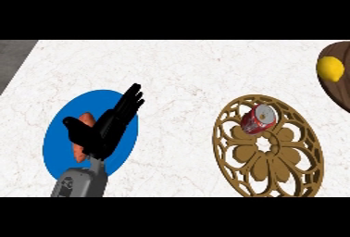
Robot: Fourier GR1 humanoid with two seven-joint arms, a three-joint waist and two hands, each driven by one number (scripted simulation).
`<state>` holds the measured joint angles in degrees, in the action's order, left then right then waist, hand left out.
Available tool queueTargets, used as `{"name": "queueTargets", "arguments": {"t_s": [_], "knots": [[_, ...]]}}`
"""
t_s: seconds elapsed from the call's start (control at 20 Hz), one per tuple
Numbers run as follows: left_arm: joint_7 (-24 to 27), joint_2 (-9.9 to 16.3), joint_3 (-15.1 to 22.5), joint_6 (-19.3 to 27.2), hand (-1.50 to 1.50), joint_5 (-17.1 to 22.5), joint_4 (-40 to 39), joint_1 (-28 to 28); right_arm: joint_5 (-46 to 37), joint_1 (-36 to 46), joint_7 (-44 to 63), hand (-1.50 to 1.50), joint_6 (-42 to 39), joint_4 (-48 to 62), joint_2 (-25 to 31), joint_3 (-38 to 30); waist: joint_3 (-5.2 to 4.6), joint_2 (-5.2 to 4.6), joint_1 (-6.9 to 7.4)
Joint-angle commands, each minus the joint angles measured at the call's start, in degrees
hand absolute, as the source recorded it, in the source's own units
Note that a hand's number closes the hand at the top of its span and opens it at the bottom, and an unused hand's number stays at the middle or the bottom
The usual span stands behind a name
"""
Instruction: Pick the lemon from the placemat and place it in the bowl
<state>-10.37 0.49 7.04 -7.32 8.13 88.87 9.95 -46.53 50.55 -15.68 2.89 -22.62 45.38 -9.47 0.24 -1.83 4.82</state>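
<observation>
The lemon (330,69) already lies in the dark brown bowl (340,95) at the far right edge of the bench (178,69), where only part of the bowl shows. The wooden cut-out placemat (268,147) sits to the near right and carries only a red can (258,119) standing upright. Only one robot hand (103,129) is in view, the left one, at the near left over a blue plate (61,139); its fingers are straight and its thumb spread, and it holds nothing. An orange thing (86,119) on that plate is mostly hidden behind it. The right robot hand does not show at all. Judging by how things lie, the placing looks done, so the sound course is to leave the lemon settled, keep the left robot hand resting where it is, and avoid brushing the can or the bowl's rim with any move.
</observation>
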Motion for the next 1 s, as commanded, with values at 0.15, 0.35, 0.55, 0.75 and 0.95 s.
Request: {"name": "queueTargets", "arguments": {"t_s": [0.15,0.35,0.55,0.75,0.95], "knots": [[0.57,-0.47,1.32,1.19,0.0,0.01,-0.18,0.1,5.65,4.32,-7.02,-1.5,-2.76,8.16,-0.41,-6.26,0.18,-0.16,0.03],[0.76,0.44,-0.72,0.27,0.0,0.49,0.56,-1.58,16.04,4.08,-11.99,-1.5,-5.2,9.16,-0.8,-16.13,0.21,0.71,-1.71],[0.74,0.45,-1.79,0.76,0.0,0.69,-0.96,-0.81,25.22,4.0,-20.53,-1.5,-7.54,8.54,-1.25,-24.79,0.23,0.76,-2.92],[1.12,0.78,-0.73,1.0,0.0,-0.53,1.04,-4.05,30.02,-0.18,-27.71,-1.5,-20.08,9.63,4.85,-28.87,0.06,1.34,-3.94],[-0.06,2.53,-3.11,0.18,0.0,0.91,1.03,-2.31,33.66,-4.12,-29.52,-1.5,-31.29,10.38,10.52,-31.53,-0.1,1.6,-4.69]]}}
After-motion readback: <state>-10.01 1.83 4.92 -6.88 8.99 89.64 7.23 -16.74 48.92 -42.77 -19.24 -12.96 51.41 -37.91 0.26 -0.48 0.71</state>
